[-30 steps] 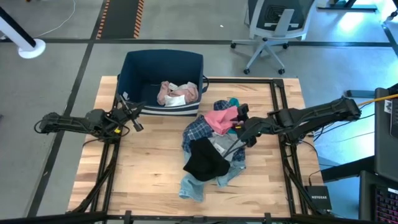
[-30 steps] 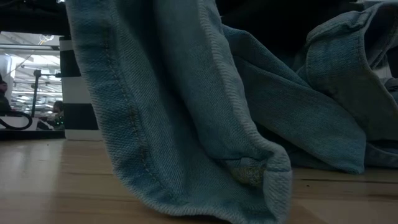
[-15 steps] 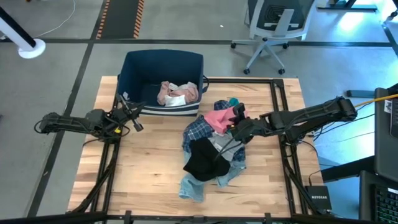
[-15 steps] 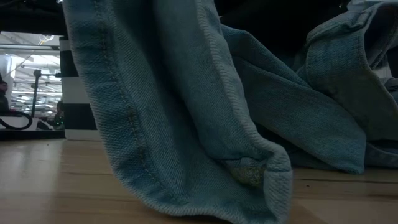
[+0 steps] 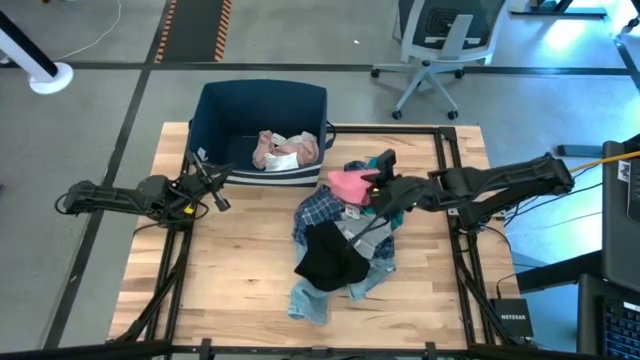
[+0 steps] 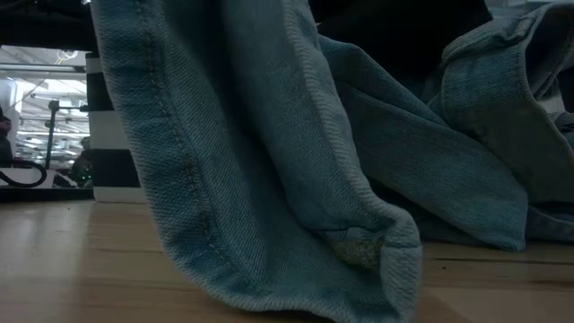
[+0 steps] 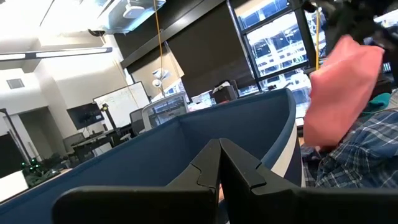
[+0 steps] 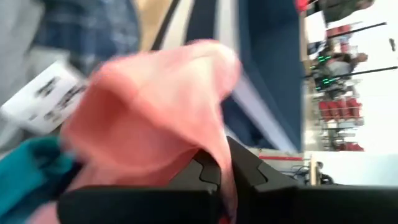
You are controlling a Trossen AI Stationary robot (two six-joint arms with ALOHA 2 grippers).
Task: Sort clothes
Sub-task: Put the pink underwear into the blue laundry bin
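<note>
The clothes lie heaped right of the table's middle: a blue plaid shirt (image 5: 316, 210), a black piece (image 5: 328, 258), light-blue jeans (image 5: 308, 300) that fill the low view (image 6: 269, 161), and a teal item (image 5: 375, 162). Above the heap's far side, my right gripper (image 5: 373, 187) is shut on the pink top (image 5: 347, 186). The pink top also shows in the right wrist view (image 8: 149, 118) and the left wrist view (image 7: 342, 87). My left gripper (image 5: 216, 192) waits shut at the table's left, beside the navy bin (image 5: 262, 105). My right gripper pinches a bunched part of the pink top (image 8: 208, 146) between its two fingers. It comes from the table's right, slanting down. The top is raised off the heap and bulges beyond the fingers. Its lower edge (image 7: 318, 142) hangs close above the plaid shirt.
The navy bin with its white band (image 7: 292, 149) stands at the far left-centre and holds pale pink and white garments (image 5: 285, 148). Bare wood (image 5: 240, 270) lies left of the heap. An office chair (image 5: 440, 45) stands beyond the far edge.
My right gripper has shut on the pink top and risen. It has drifted a little toward the table's left and far edge. The pink top has come up off the heap with it. The other clothes have stayed put.
</note>
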